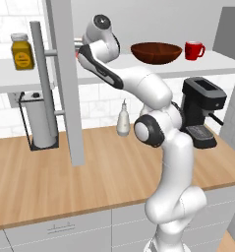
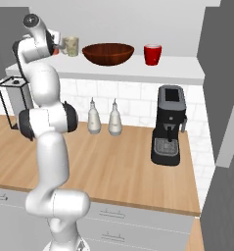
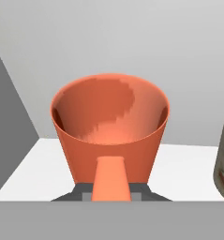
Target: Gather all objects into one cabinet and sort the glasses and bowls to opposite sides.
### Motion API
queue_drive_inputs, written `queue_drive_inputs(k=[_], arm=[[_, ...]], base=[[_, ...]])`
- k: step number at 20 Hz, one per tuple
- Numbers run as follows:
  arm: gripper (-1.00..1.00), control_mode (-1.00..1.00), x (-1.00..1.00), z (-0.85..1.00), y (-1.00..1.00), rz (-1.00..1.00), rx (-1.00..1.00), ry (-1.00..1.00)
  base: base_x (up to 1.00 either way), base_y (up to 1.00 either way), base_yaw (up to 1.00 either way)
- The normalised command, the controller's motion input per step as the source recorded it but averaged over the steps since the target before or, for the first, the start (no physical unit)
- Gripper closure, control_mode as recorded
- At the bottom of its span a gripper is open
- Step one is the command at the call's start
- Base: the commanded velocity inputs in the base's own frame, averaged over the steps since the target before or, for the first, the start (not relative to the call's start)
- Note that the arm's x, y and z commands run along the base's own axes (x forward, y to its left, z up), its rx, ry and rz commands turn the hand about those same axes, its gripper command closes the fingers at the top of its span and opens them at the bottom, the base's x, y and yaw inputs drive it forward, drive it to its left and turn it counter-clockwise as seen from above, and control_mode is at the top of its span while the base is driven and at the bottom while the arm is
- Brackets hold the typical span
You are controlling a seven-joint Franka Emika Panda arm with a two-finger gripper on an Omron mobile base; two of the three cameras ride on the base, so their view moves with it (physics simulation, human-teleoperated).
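Arm reaches high, to the left end of the open cabinet [image 2: 138,68], wrist close to the grey side panel [image 1: 65,74].

Gripper [image 3: 111,190] is nearly closed, pinched on the salmon-orange cup [image 3: 111,126]. In the hand view the cup's handle sits between the fingers, so I read this as a handle pinch. Cup hangs upright, mouth up, which suits setting it down flat.

Cup sits over the white shelf board [image 3: 188,164], in the corner by the side panel. I can't tell whether its base touches the board yet.

Beige speckled cup [image 2: 71,46] stands just to the right of the held cup; its edge shows at the right of the hand view.

Brown bowl [image 2: 108,53] sits mid-shelf, with the red mug [image 2: 152,54] beyond it toward the far right.

My read: cups are being collected at the left end, hence this corner spot beside the speckled one. The mug on the far side of the bowl looks unsorted.

Risk I'd watch: little room between panel and speckled cup, so a sideways release could nudge it
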Motion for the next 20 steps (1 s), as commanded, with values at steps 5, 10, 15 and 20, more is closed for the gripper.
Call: queue_drive_inputs(k=[5,10,15,20], arm=[[-1.0,-1.0,0.06,0.0,0.02,0.0,0.0,0.0],[-1.0,-1.0,0.0,0.0,0.0,0.0,0.0,0.0],[-1.0,-1.0,-0.07,0.0,0.0,0.0,0.0,0.0],[-1.0,-1.0,-0.13,0.0,0.0,0.0,0.0,0.0]], base=[[0.0,0.0,0.0],[0.0,0.0,0.0],[0.0,0.0,0.0],[0.0,0.0,0.0]])
